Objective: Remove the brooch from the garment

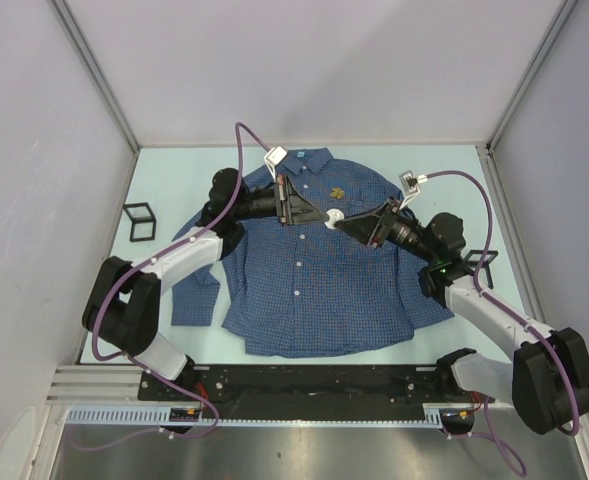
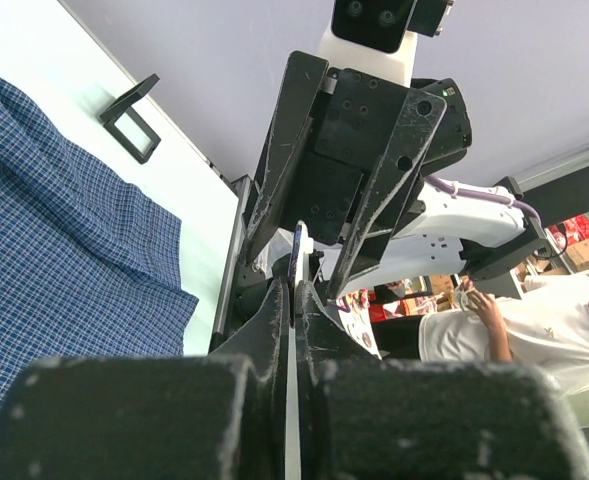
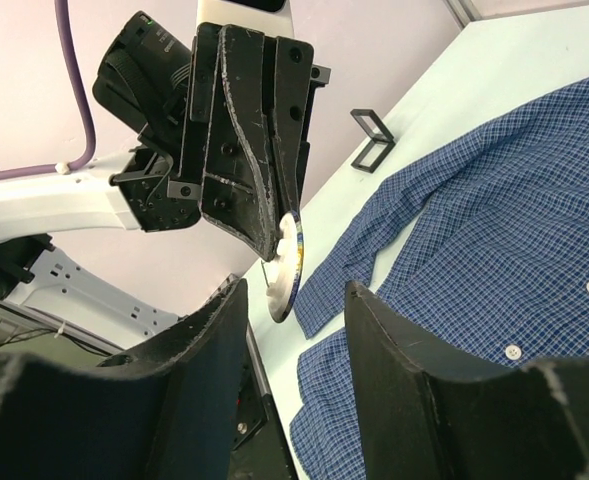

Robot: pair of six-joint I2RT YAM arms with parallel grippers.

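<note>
The left tool is pinched fully closed on a small white disc, gripping it by the edge so the disc stands out past the fingertips. Facing it nose to nose, the right tool stands about half open with nothing in its grip. From its own camera the two fingers frame the disc, which sits ahead of them and touches neither.

Both arms reach forward from the near edge and bend inward, so the tools meet in the air above the chest of the shirt. The left arm comes in from the left across the sleeve, the right one from the right side, and each trails a purple cable.

The shirt lies flat and buttoned on the pale surface, collar towards the far wall. The brooch is a small yellow-gold spot on the chest, just beyond where the two tools meet and clear of both.

A small black wire frame stands on the surface left of the shirt, and another stands to the right, close beside the right arm.
</note>
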